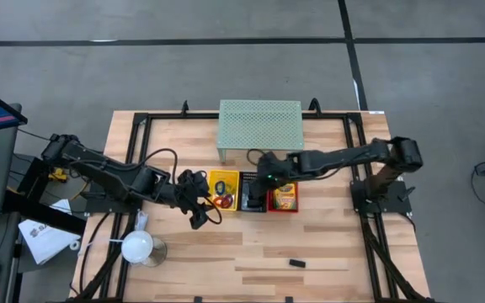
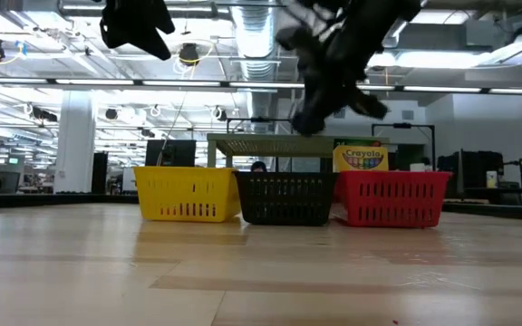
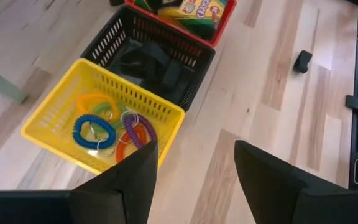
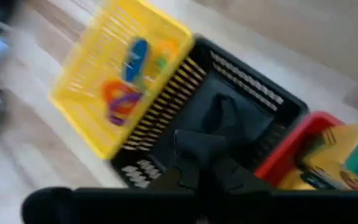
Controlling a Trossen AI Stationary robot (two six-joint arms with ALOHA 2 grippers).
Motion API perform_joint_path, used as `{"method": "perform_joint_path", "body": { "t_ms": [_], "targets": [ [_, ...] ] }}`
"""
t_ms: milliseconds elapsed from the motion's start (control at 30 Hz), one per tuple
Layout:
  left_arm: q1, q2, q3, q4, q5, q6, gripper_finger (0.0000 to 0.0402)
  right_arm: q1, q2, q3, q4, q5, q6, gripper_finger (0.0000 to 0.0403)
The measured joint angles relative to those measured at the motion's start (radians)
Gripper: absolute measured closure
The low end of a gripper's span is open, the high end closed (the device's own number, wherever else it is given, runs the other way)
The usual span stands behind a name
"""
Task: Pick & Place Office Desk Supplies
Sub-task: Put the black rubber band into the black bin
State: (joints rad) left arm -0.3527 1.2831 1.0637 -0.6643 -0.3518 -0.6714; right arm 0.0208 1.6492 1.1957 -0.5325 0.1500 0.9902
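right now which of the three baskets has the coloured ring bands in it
The yellow basket, at the left end of the row. It holds the ring bands. The black basket in the middle holds dark items, and the red basket holds crayon boxes.

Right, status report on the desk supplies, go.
Left pincer open, empty, beside yellow basket. Right pincer over black basket. One black clip loose on table. Nothing around it.

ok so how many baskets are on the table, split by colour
yellow slotted plastic basket: 1
black slotted plastic basket: 1
red slotted plastic basket: 1
total: 3
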Motion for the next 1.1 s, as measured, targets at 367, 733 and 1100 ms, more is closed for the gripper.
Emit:
{"method": "perform_joint_path", "body": {
  "t_ms": [367, 733, 1100],
  "targets": [
    [0.000, 0.000, 0.000, -0.004, -0.005, -0.015, 0.0195, 0.044, 0.187, 0.113, -0.023, 0.024, -0.048, 0.0386],
    [0.000, 0.000, 0.000, 0.007, -0.006, -0.024, 0.0195, 0.042, 0.122, 0.133, -0.055, 0.127, -0.077, 0.0249],
    [-0.007, 0.000, 0.000, 0.009, -0.015, -0.022, 0.0195, 0.102, 0.033, 0.131, -0.136, 0.218, -0.022, 0.0187]
  ]
}}
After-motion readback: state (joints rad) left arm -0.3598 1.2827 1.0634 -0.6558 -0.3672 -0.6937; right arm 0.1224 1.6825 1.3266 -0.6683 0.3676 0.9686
